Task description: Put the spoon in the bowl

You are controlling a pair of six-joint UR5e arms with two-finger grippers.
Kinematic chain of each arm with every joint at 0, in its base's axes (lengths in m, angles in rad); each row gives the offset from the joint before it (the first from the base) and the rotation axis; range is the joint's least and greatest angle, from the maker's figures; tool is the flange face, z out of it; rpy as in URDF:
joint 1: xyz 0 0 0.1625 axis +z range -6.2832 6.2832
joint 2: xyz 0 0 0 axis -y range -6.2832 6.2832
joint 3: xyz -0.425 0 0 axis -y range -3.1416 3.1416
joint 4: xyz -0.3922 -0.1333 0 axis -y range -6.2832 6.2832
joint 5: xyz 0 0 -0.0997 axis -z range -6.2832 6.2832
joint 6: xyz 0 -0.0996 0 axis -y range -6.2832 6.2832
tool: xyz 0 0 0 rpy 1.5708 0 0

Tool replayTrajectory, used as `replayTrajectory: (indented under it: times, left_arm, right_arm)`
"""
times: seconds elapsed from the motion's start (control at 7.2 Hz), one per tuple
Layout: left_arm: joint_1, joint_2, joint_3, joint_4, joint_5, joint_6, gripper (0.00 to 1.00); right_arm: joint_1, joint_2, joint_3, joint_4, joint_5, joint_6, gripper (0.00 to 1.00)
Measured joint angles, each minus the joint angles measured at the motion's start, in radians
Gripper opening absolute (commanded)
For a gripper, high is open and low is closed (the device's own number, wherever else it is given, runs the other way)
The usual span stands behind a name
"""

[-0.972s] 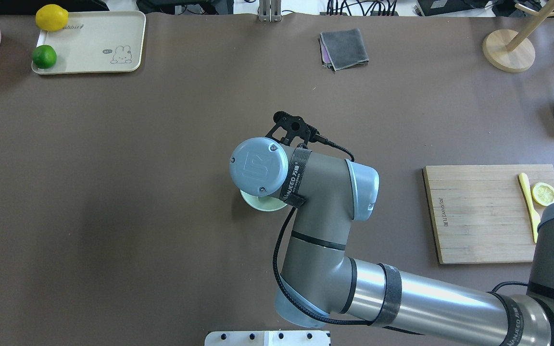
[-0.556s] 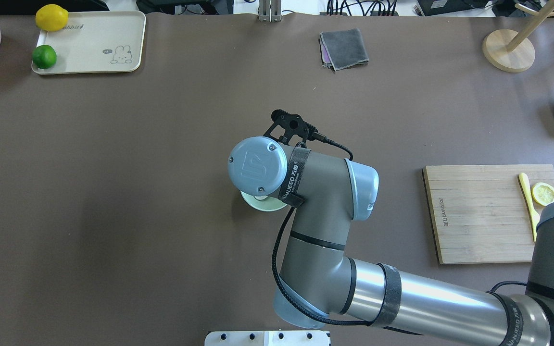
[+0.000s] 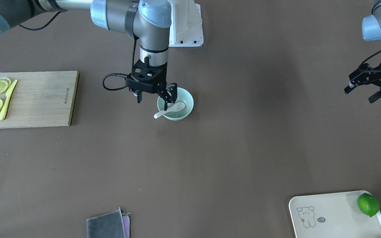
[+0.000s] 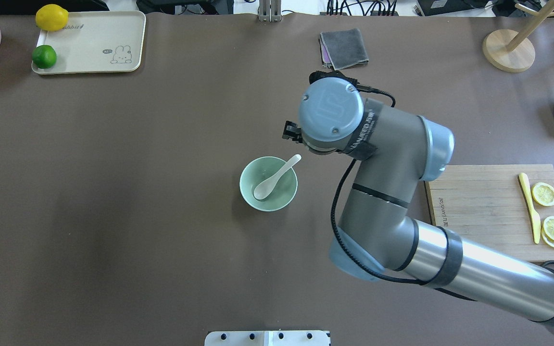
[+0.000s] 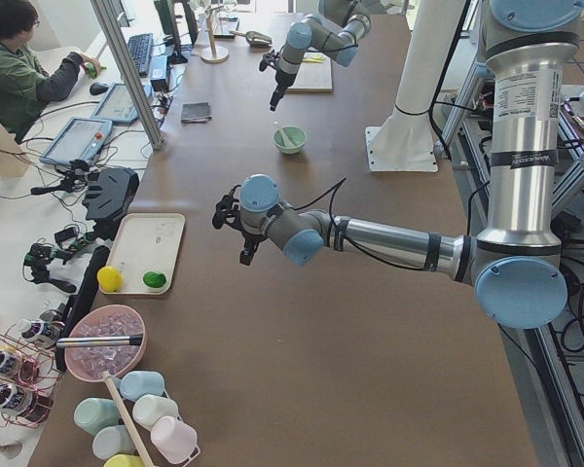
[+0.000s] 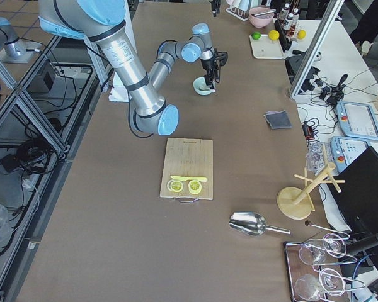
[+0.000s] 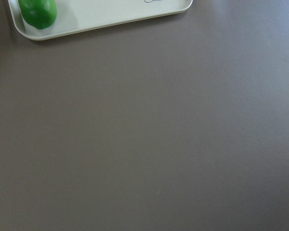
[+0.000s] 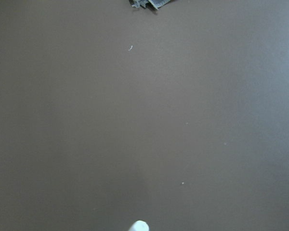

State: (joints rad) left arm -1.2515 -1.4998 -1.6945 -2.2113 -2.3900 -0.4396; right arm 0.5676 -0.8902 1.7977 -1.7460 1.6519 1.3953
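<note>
The pale mint-green bowl (image 4: 277, 199) stands mid-table; it also shows in the front-facing view (image 3: 188, 99). The white spoon (image 4: 272, 180) lies in it, scoop down in the bowl, handle resting over the far-right rim (image 3: 175, 107). My right gripper (image 3: 170, 99) is open and empty, raised above the bowl's far right side; in the overhead view the wrist hides most of it (image 4: 290, 130). The spoon's handle tip shows at the bottom of the right wrist view (image 8: 138, 226). My left gripper (image 3: 369, 88) is open and empty, far off at the table's left side.
A bamboo cutting board (image 4: 479, 211) with a yellow knife (image 4: 529, 206) and lemon slices (image 4: 545, 193) lies right of the bowl. A grey cloth (image 4: 344, 48) lies at the far edge. A cream tray (image 4: 89, 43) with a lime (image 4: 44, 56) and lemon is far left.
My right wrist, which covered the bowl, has lifted and moved slightly away and to the right, uncovering the bowl with the spoon lying in it. The left gripper has shifted slightly.
</note>
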Motion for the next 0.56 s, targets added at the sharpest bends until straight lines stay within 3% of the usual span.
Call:
replayTrajectory:
  times: [0.28,0.42,0.56]
  left_arm:
    - [-0.017,0.066,0.066,-0.067,0.038,0.032,0.97]
    - [-0.056,0.077,0.073,0.012,0.030,0.119,0.97]
    - [-0.115,0.077,0.060,0.175,0.027,0.277,0.97]
  right_arm:
    - [0.099,-0.137,0.128,0.000,0.118,-0.190,1.00]
    - [0.154,-0.198,0.173,0.000,0.171,-0.283,1.00]
    - [0.216,-0.264,0.207,0.000,0.225,-0.395,1.00]
